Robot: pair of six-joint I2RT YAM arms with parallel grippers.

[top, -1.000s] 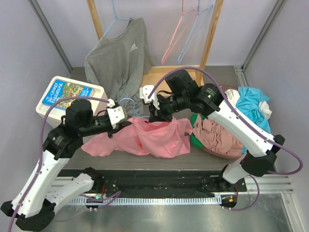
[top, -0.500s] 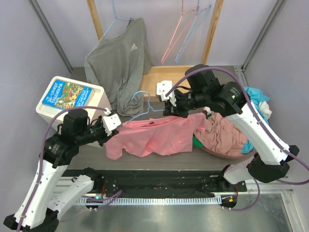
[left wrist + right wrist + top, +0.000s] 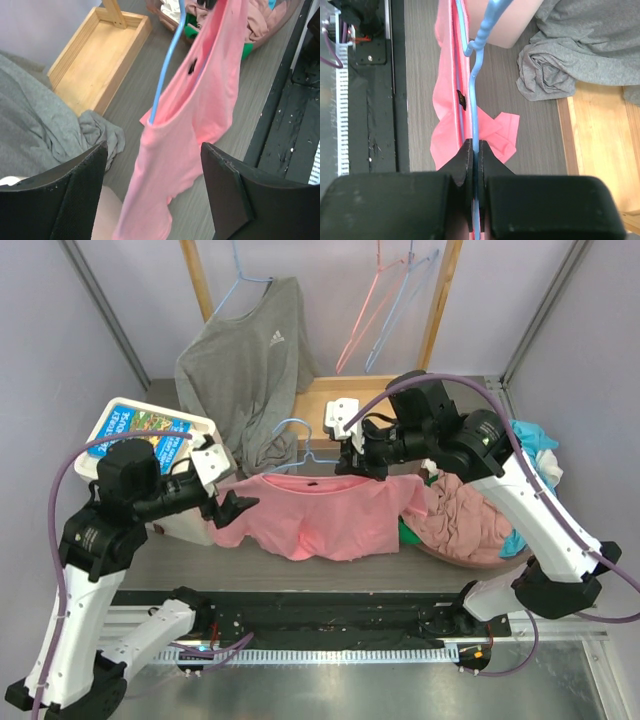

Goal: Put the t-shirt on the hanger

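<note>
With the left gripper (image 3: 228, 508) open, the hanger (image 3: 474, 90) bearing the t-shirt (image 3: 320, 520) is best held level by the clamped right gripper (image 3: 473, 150).

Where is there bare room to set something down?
The wooden tray beside the grey top is bare inside. A bare table strip runs between the t-shirt and the black front rail. Crowded: the clothes pile on the right, the white box on the left.
</note>
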